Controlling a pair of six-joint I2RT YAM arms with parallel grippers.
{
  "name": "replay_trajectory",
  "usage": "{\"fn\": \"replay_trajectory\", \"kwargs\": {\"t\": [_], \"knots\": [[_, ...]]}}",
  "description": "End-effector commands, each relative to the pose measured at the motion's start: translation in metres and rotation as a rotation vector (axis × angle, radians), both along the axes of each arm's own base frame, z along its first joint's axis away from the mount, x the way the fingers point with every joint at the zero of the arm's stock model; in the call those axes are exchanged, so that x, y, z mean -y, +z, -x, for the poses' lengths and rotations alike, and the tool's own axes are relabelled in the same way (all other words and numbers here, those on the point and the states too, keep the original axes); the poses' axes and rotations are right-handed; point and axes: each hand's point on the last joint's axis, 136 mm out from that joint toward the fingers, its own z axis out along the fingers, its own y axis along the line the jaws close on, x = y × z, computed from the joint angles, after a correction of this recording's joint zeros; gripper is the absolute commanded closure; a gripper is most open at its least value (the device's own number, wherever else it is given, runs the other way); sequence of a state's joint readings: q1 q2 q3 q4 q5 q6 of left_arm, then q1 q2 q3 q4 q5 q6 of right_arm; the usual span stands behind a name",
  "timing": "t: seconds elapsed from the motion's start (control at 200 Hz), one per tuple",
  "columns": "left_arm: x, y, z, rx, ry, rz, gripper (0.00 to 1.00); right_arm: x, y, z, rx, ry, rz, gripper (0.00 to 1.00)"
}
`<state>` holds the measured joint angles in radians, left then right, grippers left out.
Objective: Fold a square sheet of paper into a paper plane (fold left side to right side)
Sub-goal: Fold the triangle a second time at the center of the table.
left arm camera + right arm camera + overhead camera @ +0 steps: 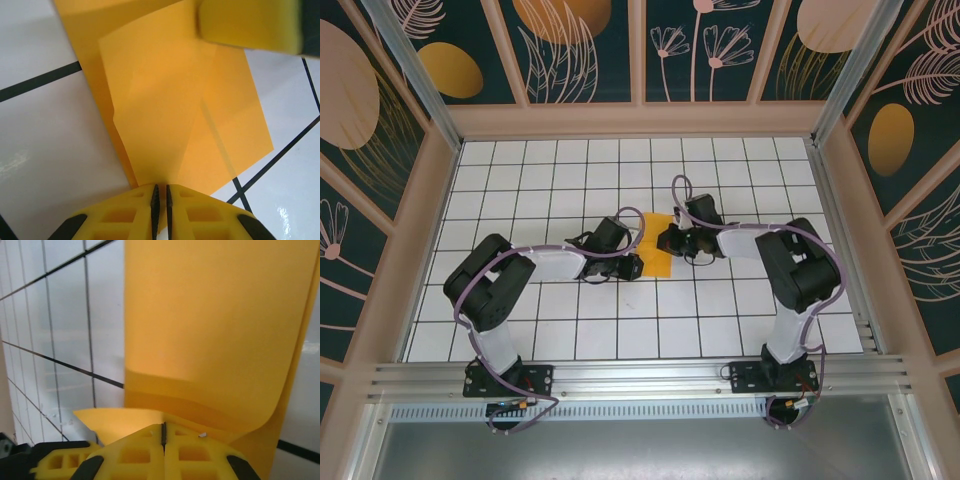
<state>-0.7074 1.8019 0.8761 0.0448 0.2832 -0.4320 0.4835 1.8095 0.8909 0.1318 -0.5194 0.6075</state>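
Observation:
The square sheet of paper [658, 248] is orange-yellow and lies on the white grid table between my two grippers, folded over itself. In the left wrist view the sheet [175, 100] has a loose upper layer with faint creases. A paper plane is out of view. My left gripper [641, 262] [161, 192] meets the sheet's near-left edge, its jaws nearly together with the paper's edge in the slit. My right gripper [666, 240] [163, 427] is shut, its tips against the sheet [210, 315], which bulges at the fold on the right. Its fingers [250, 25] pinch the right edge.
White tiles with black grid lines [620, 330] surround the paper on all sides. Beige frame walls [430, 220] with dark patterned panels enclose the table. Both arms reach inward from the near edge, elbows out to the sides.

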Motion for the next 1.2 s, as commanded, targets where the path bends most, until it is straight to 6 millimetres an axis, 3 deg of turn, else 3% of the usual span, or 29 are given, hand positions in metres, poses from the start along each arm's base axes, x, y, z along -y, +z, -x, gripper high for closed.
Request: {"fn": "replay_trajectory", "kwargs": {"t": [0.0, 0.12, 0.27, 0.731, 1.056, 1.196], "knots": [[-0.018, -0.033, 0.014, -0.074, 0.014, -0.099, 0.84, 0.001, 0.023, 0.002, 0.057, 0.013, -0.012, 1.0], [-0.023, -0.036, 0.013, -0.073, 0.027, -0.126, 0.85, -0.009, 0.024, 0.015, 0.052, 0.048, -0.019, 1.0], [-0.025, -0.038, 0.013, -0.074, 0.033, -0.139, 0.86, -0.022, 0.012, 0.027, 0.021, 0.064, -0.028, 1.0], [-0.03, -0.043, 0.011, -0.071, 0.054, -0.17, 0.87, -0.04, -0.008, 0.03, -0.02, 0.09, -0.015, 1.0], [-0.035, -0.051, 0.011, -0.081, 0.071, -0.205, 0.89, -0.011, -0.041, 0.026, -0.043, 0.044, 0.182, 1.0], [-0.038, -0.054, 0.013, -0.088, 0.074, -0.218, 0.89, 0.001, -0.04, 0.017, -0.028, 0.016, 0.186, 1.0]]}}
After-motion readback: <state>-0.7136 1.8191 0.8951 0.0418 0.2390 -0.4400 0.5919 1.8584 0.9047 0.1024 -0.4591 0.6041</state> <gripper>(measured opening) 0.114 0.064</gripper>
